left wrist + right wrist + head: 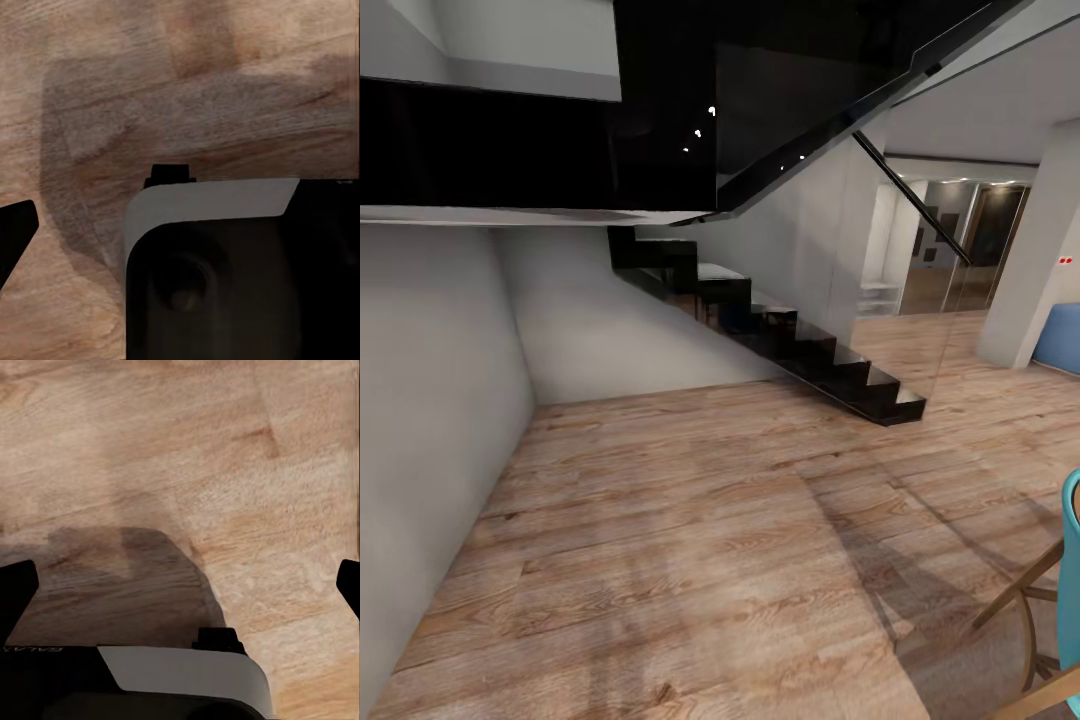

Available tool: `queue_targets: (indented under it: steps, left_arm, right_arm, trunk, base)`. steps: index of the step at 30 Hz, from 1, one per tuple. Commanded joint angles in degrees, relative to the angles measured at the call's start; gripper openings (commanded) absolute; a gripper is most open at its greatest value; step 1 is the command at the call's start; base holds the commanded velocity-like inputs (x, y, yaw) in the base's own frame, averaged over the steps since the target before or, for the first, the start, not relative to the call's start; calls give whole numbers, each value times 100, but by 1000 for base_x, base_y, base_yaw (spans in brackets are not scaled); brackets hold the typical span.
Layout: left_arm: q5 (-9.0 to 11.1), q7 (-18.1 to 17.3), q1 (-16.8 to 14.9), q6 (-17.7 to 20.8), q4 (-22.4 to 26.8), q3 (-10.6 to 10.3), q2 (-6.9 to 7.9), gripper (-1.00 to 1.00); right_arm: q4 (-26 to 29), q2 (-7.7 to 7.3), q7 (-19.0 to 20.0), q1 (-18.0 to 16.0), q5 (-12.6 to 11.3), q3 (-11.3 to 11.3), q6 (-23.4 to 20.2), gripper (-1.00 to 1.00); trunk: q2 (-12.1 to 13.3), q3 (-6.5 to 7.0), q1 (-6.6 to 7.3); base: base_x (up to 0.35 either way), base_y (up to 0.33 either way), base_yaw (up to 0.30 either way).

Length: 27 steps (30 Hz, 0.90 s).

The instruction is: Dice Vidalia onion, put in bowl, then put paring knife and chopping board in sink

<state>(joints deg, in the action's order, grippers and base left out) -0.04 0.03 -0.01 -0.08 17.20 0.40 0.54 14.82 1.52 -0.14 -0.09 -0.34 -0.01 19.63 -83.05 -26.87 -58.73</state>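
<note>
Transit stage, kitchen and onion not yet reached: black staircase (780, 340) over wood floor (690, 540), right gripper (180, 577) spread wide and empty, left gripper's (15, 232) spread indeterminable; next, driving on towards the sink.

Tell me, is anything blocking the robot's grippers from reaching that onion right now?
That can't be judged here: the robot is on its way, facing a black staircase across bare wood floor, with a wooden chair at the right edge. Both wrist cameras look down at floor. The way ahead looks open.
</note>
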Motion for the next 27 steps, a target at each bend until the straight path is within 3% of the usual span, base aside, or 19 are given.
queue_targets:
  steps: [1,14,19,27]
  left_arm:
    - [-2,-1,1,-1,168,4,3,100]
    - [13,5,1,-1,1737,7,-3,100]
    - [13,6,1,-1,1831,12,5,100]
    - [26,6,1,-8,1683,20,87,100]
  right_arm:
    - [133,-4,-4,0,0,0,14,100]
    - [1725,-28,-13,0,17,-8,29,100]
    - [2087,-86,-5,0,17,-8,134,100]
    - [2056,-116,21,0,24,15,325,100]
  trunk:
    - [-3,-5,0]
    - [-3,-5,0]
    - [-3,-5,0]
    - [-3,-5,0]
  base:
    - [0,0,0]
    - [0,0,0]
    - [0,0,0]
    - [0,0,0]
